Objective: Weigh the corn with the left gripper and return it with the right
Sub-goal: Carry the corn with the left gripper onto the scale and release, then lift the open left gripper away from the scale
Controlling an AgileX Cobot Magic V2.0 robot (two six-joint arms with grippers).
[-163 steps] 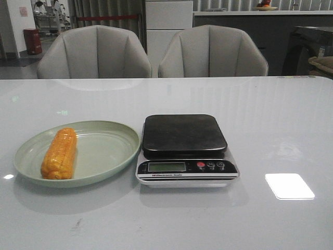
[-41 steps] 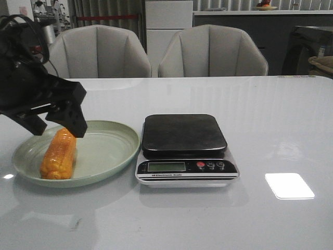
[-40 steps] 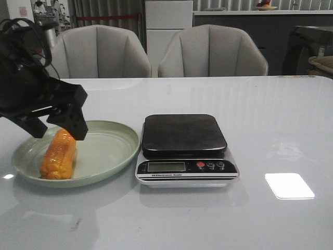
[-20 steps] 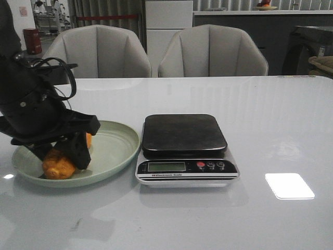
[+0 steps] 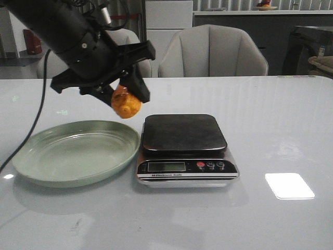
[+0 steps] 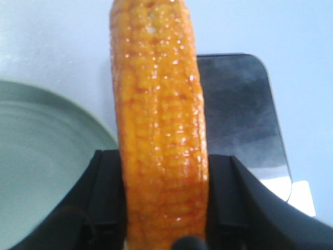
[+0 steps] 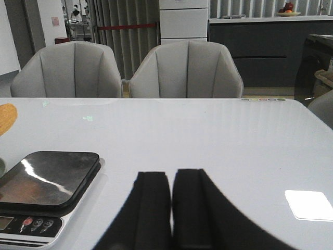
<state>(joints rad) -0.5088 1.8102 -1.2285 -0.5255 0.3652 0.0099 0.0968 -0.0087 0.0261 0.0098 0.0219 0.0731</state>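
- A glossy white table (image 5: 270, 130) fills the room's foreground, its pale top mirroring a bright square of light near its right edge and fainter streaks farther back.
- The left gripper (image 5: 122, 86), black and trailing cables, hangs in the air above the gap between the green plate (image 5: 73, 156) and the kitchen scale (image 5: 184, 148), its jaws clamped on the corn (image 5: 126, 103).
- The orange-yellow cob is off the table, held above the plate's right rim and just left of the scale; in the left wrist view the corn (image 6: 158, 130) runs lengthwise between the two black fingers (image 6: 104, 203), with the scale's dark platform and the plate's rim below it.
- The plate lies flat at the table's left, its rim just beside the scale.
- The scale sits mid-table, a dark square platform above a strip with a small display and three round buttons, one of them red.
- The right gripper (image 7: 170, 208) shows only in its own wrist view, fingers partly open on nothing, above bare tabletop to the scale's right.
- Behind the table stand two grey upholstered chairs (image 5: 213, 52); beyond them are a white cabinet (image 5: 169, 23), a dark counter and grey curtains.
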